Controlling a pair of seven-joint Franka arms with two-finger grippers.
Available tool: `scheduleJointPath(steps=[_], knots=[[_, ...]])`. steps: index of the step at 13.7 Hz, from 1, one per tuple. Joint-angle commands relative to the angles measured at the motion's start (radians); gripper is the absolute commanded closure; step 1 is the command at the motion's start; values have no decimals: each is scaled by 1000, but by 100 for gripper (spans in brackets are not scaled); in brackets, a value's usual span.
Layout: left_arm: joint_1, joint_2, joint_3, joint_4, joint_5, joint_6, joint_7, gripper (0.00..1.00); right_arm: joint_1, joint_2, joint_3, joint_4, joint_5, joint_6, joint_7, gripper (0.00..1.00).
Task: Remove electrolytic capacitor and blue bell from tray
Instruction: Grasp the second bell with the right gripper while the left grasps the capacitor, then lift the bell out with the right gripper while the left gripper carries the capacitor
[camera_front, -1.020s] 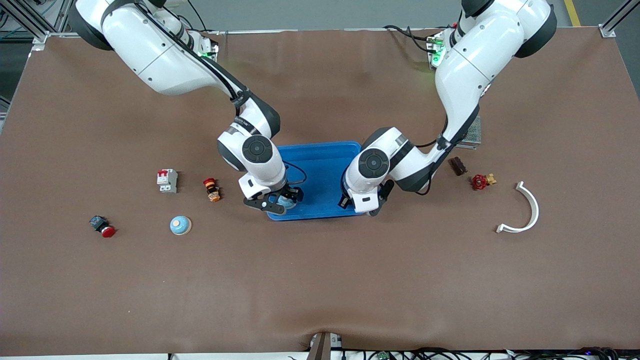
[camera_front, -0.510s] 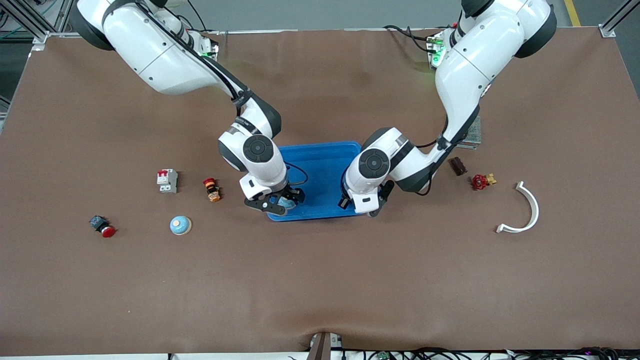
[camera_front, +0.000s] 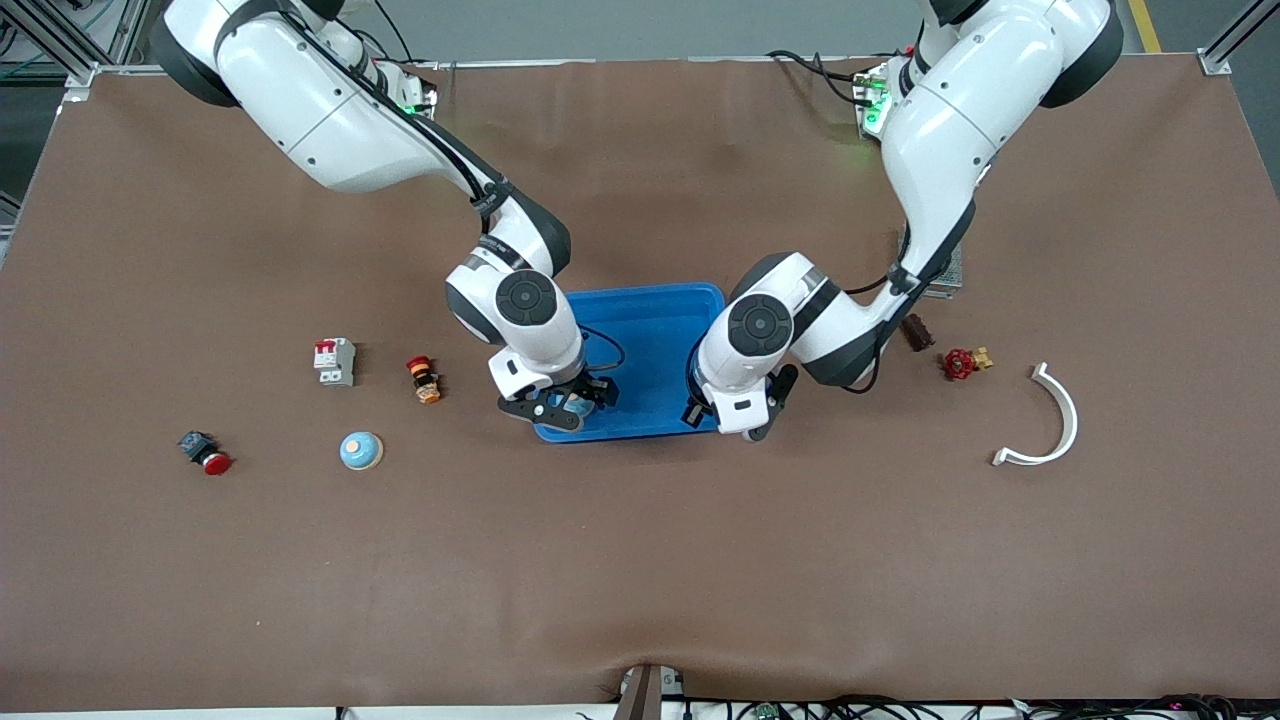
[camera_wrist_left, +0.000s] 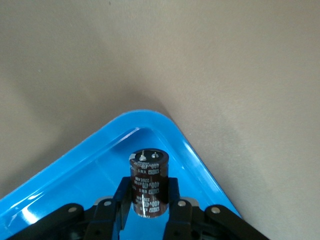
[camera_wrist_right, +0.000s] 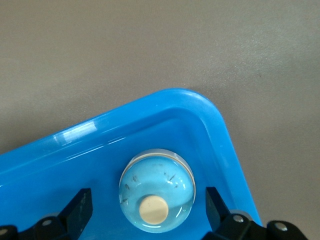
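Left wrist view: left gripper (camera_wrist_left: 148, 210) clamps electrolytic capacitor (camera_wrist_left: 148, 182), upright in a corner of the tray (camera_wrist_left: 200, 167). Right gripper (camera_wrist_right: 148, 210) stands wide, straddling blue bell (camera_wrist_right: 156, 190) in the tray's other near corner, not gripping. Neither item removed yet.

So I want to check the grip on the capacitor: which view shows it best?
The left wrist view: the capacitor stands upright between the left gripper's shut fingers, over a corner of the tray. In the front view the left arm's wrist hides it. The right wrist view shows only the blue bell between the right gripper's open fingers.
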Motion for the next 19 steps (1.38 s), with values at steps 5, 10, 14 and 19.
scheduleJointPath(steps=[5, 10, 14, 19], knots=[[97, -105, -10, -23, -10, -144, 80, 100, 16, 20, -7, 30, -18, -9, 26, 38], [344, -125, -103, -94, -7, -261, 250, 100, 8, 14, -4, 30, -10, -12, 26, 100], [507, -118, -103, -163, 6, -259, 413, 100, 22, 9, 14, 70, -10, -74, 77, 100], [626, -119, -100, -227, 144, -259, 533, 100, -1, -5, 84, 128, -12, -203, 86, 100]])
